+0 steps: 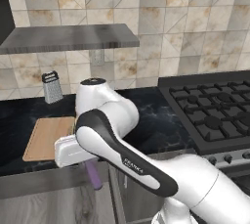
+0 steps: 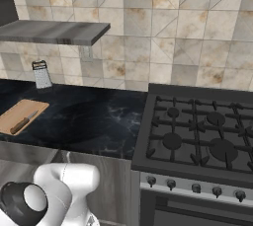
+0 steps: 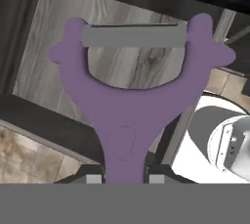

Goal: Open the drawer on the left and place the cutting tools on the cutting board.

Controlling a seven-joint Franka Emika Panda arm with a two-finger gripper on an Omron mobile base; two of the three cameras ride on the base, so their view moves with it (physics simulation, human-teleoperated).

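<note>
Gripping the purple peeler (image 3: 128,103) by its handle above the open drawer (image 3: 58,61), the claw (image 3: 125,179) hangs just right of the cutting board (image 1: 46,137), knife (image 2: 23,122) already on it.

Matt purple plastic peeler (image 3: 124,110), light wooden cutting board (image 1: 46,137), glossy black marbled counter (image 2: 89,116).

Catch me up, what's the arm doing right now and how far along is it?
The gripper is shut on the purple peeler, holding it by the handle above the open drawer. The knife already lies on the cutting board on the dark counter, near the box grater. The peeler is not yet on the board.
</note>
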